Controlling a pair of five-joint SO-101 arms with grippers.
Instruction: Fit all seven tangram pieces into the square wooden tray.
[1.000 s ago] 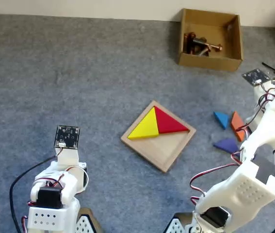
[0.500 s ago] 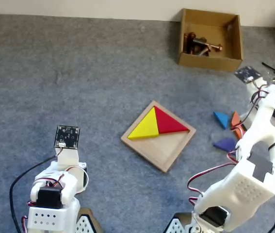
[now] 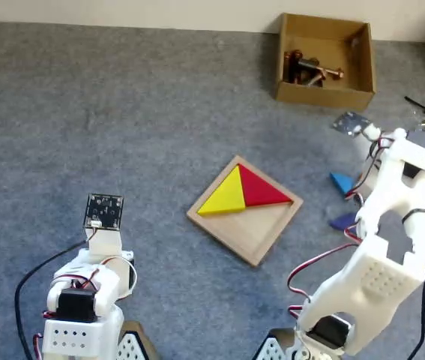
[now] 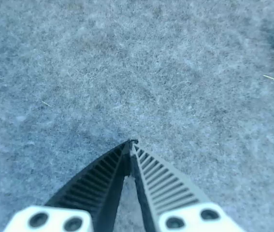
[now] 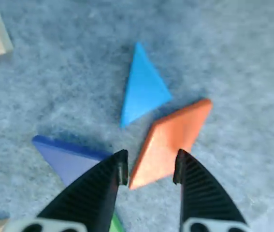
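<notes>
high: overhead, far | wrists: close, downward | high+right share blue triangle (image 3: 340, 184)

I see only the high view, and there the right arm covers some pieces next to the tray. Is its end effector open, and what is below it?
Observer: The right end effector is open, with one fingertip on each side of a corner of the orange piece.
Operator: Are there pieces that I cannot see?
Observer: Yes, an edge of a green piece shows beside the dark blue piece.
Operator: And the left end effector?
Observer: The left end effector is shut, over the carpet.
</notes>
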